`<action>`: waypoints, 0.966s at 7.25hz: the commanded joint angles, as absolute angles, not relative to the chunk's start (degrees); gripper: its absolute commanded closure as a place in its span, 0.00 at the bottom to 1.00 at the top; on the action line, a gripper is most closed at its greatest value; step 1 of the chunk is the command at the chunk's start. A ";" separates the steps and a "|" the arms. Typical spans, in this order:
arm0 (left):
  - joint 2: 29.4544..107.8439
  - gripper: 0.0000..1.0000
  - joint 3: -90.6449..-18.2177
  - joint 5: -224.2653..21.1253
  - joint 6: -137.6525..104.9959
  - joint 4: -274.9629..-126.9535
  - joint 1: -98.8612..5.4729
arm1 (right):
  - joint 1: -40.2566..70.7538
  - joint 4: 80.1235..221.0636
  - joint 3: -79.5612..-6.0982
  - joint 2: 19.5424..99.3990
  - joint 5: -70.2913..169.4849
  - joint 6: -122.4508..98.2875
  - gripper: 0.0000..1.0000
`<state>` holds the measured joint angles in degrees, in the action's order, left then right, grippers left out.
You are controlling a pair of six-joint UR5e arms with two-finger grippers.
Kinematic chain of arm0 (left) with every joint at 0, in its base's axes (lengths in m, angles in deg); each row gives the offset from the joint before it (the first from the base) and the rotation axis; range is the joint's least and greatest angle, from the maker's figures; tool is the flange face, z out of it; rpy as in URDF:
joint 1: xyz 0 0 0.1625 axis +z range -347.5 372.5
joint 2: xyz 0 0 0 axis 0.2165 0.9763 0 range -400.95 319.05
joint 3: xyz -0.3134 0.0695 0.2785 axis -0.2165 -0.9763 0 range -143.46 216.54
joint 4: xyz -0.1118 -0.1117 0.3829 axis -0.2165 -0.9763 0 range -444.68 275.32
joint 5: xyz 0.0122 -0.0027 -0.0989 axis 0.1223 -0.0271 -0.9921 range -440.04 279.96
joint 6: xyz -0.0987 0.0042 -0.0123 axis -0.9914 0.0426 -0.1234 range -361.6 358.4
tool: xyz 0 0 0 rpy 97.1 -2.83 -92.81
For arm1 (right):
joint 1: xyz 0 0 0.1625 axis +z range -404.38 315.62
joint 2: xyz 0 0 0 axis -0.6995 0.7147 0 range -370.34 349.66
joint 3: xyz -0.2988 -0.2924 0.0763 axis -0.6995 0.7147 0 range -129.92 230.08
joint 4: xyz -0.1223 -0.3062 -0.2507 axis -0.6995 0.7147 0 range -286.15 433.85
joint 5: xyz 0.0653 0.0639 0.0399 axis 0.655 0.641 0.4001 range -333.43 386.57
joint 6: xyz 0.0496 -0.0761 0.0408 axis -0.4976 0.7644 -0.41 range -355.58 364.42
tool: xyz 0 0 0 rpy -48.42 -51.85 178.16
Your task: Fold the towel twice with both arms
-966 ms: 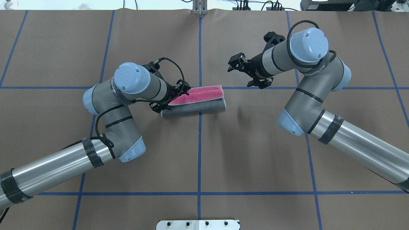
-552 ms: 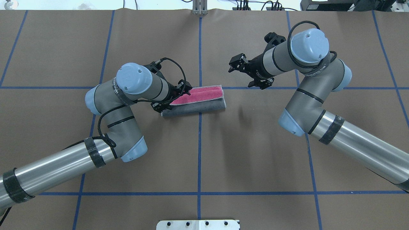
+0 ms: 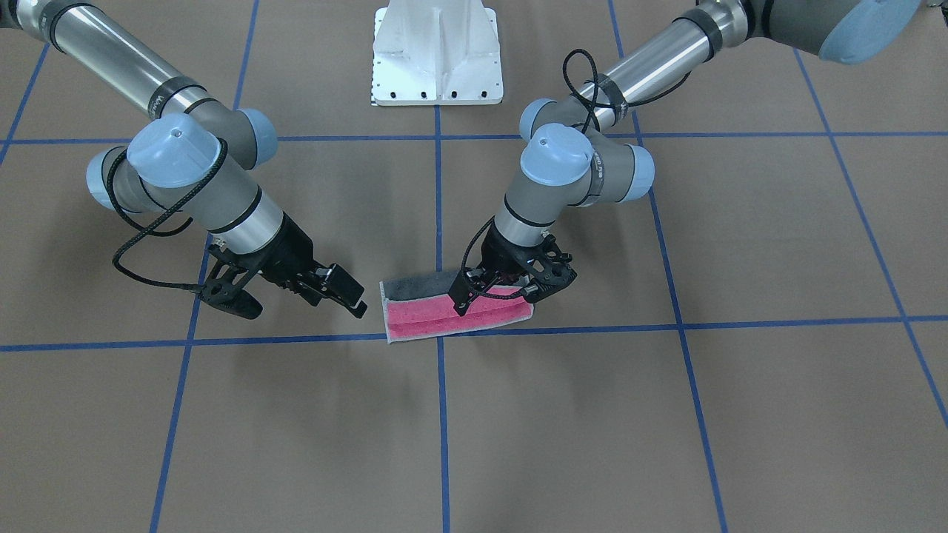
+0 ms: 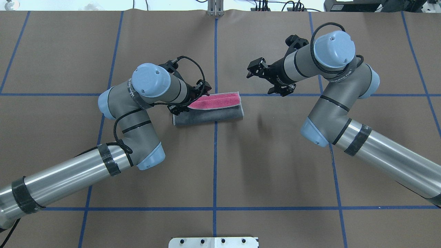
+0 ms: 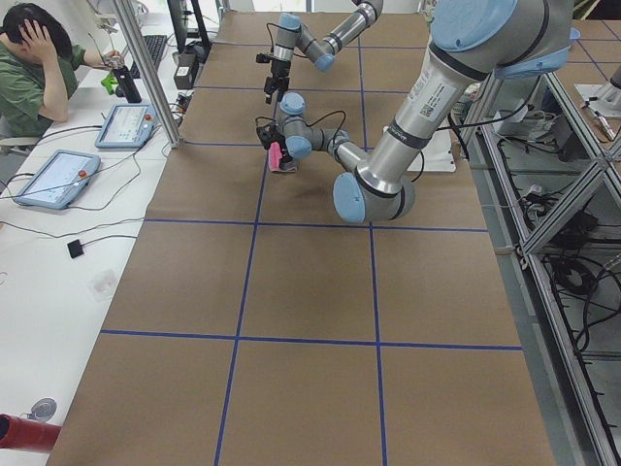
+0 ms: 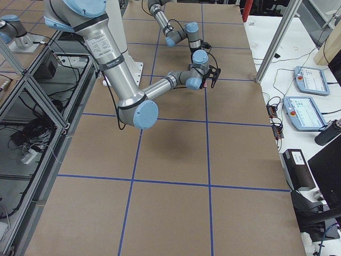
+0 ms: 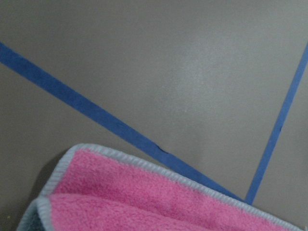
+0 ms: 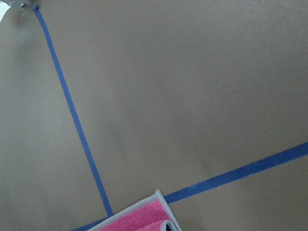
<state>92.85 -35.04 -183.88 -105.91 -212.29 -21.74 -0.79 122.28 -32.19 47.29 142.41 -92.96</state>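
Note:
The towel [image 4: 213, 109] lies as a folded strip at the table's middle, pink layer on the far side, dark grey on the near side. My left gripper [image 4: 188, 100] is at the towel's left end, open at the pink layer's end, which is lifted slightly. In the front view the left gripper [image 3: 498, 290] stands over the towel's [image 3: 444, 312] right end. My right gripper [image 4: 262, 79] is open and empty, hovering apart from the towel's right end; it also shows in the front view [image 3: 296, 296]. Pink towel edges show in the left wrist view [image 7: 144, 192] and the right wrist view [image 8: 139, 219].
Brown paper with blue tape grid lines [image 4: 215, 165] covers the table. The white pedestal base [image 3: 437, 52] stands at the robot's side. A metal bracket [image 4: 215, 9] sits at the far edge. An operator [image 5: 39, 68] and tablets are beside the table.
My left arm has moved right and a little away from the robot. The right gripper has hardly moved and stays open.

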 commanded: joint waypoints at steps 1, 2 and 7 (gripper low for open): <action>93.35 0.01 -33.26 -183.66 -105.92 -213.60 -22.21 | -0.79 122.27 -32.19 47.32 142.41 -92.96 0.00; 93.44 0.01 -32.38 -183.66 -105.92 -214.40 -22.48 | -0.79 122.36 -32.28 47.32 142.41 -92.96 0.00; 97.66 0.01 -28.15 -183.66 -106.01 -214.49 -24.14 | 1.66 122.27 -32.45 48.11 145.57 -91.65 0.00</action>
